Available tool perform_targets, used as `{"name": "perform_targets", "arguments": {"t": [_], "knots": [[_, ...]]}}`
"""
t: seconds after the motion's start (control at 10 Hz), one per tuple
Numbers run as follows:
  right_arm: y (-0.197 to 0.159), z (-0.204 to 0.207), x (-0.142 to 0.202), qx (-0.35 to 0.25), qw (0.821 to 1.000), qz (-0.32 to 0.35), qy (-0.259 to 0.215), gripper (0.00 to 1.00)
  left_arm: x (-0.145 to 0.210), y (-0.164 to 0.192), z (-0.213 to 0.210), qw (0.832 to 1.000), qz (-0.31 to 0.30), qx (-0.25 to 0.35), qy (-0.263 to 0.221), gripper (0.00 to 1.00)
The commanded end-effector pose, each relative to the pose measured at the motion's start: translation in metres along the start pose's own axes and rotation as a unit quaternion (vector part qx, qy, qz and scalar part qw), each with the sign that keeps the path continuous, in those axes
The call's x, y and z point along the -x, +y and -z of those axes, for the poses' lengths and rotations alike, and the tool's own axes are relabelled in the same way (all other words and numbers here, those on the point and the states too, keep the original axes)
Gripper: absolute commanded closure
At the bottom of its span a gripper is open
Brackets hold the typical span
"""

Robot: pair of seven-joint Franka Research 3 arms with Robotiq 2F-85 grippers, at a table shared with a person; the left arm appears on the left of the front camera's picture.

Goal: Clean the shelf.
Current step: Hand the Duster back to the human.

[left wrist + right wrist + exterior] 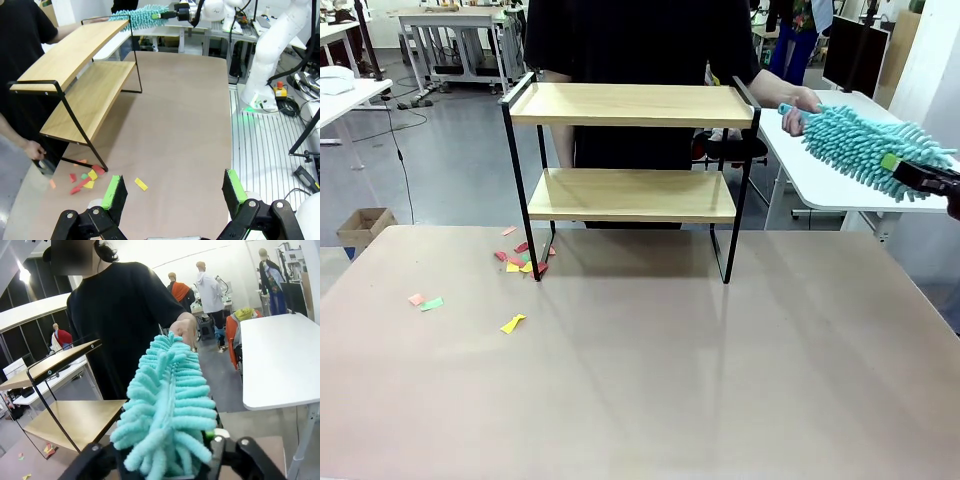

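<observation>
The shelf [630, 105], a black-framed rack with two light wooden boards, stands at the table's far side; it also shows in the wrist views [75, 50] [65, 357]. To its right, level with the top board, a teal fluffy duster [860, 145] [142, 17] [170, 405] hangs in the air. A person's hand [800, 105] [185, 327] holds its far end. My right gripper [910, 170] [180, 11] [160, 452] has its jaws spread wide around the near end. My left gripper [175, 187] hovers open above the table, with nothing between its fingers.
Coloured paper scraps [525, 260] [85, 180] lie on the brown table [720, 380] by the shelf's left leg, with a few more [425, 300] farther left. A white desk [840, 185] stands beyond the table at the right. The person stands behind the shelf.
</observation>
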State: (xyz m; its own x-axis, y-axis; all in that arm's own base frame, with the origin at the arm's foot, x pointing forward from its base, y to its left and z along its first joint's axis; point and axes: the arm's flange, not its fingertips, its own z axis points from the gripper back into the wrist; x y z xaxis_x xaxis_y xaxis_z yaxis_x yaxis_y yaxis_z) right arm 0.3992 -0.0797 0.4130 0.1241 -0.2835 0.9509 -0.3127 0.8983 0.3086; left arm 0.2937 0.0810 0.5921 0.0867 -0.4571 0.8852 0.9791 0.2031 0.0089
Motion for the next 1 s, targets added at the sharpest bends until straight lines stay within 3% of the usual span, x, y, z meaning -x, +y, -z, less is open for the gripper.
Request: {"name": "perform_targets", "arguments": {"t": [0.0, 0.3, 0.6, 0.8, 0.9], "knots": [[-0.002, 0.003, -0.009, -0.011, 0.998, 0.070, 0.001, 0.01, -0.002, 0.001, 0.000, 1.000, 0.009, 0.002, -0.011, 0.00], [0.008, -0.022, -0.076, -0.043, 0.987, 0.140, -0.068, 0.00, -0.002, 0.001, 0.000, 1.000, 0.009, 0.002, -0.011, 0.00], [-0.008, -0.066, -0.139, -0.055, 0.960, 0.223, -0.161, 0.00, -0.002, 0.001, 0.000, 1.000, 0.009, 0.002, -0.011, 0.00], [-0.029, -0.081, -0.145, -0.059, 0.943, 0.271, -0.186, 0.00, -0.002, 0.001, 0.000, 1.000, 0.009, 0.002, -0.011, 0.00], [-0.037, -0.083, -0.143, -0.053, 0.943, 0.270, -0.185, 0.00, -0.002, 0.001, 0.000, 1.000, 0.009, 0.002, -0.011, 0.00]]}}
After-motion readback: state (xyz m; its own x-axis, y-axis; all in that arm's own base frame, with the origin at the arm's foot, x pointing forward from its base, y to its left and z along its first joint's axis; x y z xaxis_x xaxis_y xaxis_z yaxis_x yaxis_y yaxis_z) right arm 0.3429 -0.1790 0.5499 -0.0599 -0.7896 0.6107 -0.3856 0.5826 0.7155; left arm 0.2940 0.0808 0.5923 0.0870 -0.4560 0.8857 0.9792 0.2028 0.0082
